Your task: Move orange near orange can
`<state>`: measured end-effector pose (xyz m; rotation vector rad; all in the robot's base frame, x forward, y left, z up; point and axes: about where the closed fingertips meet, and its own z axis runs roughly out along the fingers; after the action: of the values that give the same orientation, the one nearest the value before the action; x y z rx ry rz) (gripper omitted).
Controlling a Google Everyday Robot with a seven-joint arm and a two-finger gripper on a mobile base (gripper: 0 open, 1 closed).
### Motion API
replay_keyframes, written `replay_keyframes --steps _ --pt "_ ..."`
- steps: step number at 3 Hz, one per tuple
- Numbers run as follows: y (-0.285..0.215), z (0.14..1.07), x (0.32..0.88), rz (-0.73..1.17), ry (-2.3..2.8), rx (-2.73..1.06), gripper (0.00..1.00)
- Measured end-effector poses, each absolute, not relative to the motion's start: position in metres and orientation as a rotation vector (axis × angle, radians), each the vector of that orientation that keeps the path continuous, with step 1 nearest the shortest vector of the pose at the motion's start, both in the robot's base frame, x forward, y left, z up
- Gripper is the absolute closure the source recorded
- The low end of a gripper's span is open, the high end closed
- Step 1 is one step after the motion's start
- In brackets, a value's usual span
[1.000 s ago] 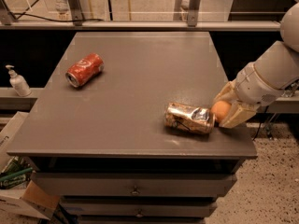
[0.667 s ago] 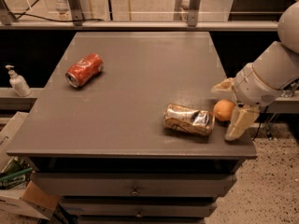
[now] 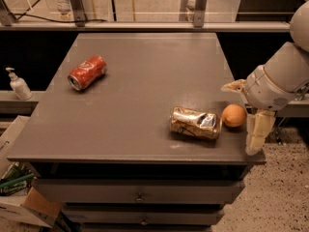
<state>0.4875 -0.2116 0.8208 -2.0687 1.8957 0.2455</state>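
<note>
The gripper (image 3: 243, 119), a second ago clamped on the orange (image 3: 233, 115), now stands spread apart, the orange resting just beside the orange can (image 3: 195, 123): placement apparently done.

At the lower right of the frame, the hand (image 3: 240, 120) hangs at the right edge of the tabletop (image 3: 145, 57). Its fingers (image 3: 257, 129) are spread wide, and the orange (image 3: 234, 115) sits loose between them. The dented orange can (image 3: 195, 123) lies on its side just left of the orange. A red can (image 3: 87, 72) lies on its side at the upper left.
</note>
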Motion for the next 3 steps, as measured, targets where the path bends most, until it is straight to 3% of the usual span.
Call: replay_keyframes --steps 3 --pt "-0.305 0.853 0.492 0.293 1.898 -1.773 0.0"
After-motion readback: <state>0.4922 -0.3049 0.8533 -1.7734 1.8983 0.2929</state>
